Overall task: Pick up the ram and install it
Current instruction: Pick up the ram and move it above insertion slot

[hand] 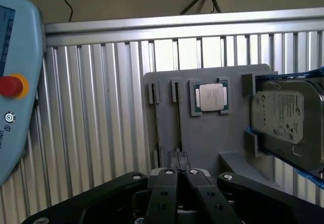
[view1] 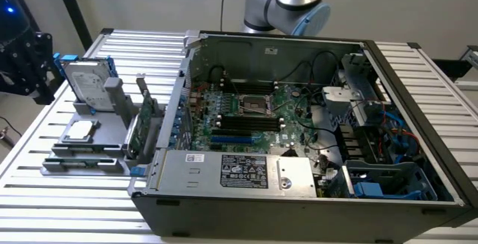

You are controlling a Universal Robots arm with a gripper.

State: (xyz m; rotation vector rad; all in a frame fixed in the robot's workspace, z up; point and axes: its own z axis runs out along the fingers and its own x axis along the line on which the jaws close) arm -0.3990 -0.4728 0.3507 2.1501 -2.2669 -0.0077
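The ram [hand: 178, 127] is a thin dark strip standing on edge in a slot of the grey holder [hand: 202, 138]. In the exterior view the ram [view1: 84, 150] sits low in the holder [view1: 89, 137] at the exterior view's left, beside the open computer case [view1: 299, 143]. My gripper [hand: 180, 162] hangs over the holder, its black fingertips [hand: 173, 164] close together well above the ram, with nothing between them. The motherboard's long black slots [view1: 247, 123] lie inside the case. The arm's upper part [view1: 291, 0] rises behind the case.
A processor chip [hand: 210, 96] and a hard drive [hand: 288, 117] share the holder. A taller green card [view1: 149, 123] stands in the holder, on the side nearest the case. A blue-grey control pendant with a red button [hand: 12, 84] is close by. All rests on a slatted metal table [view1: 75, 199].
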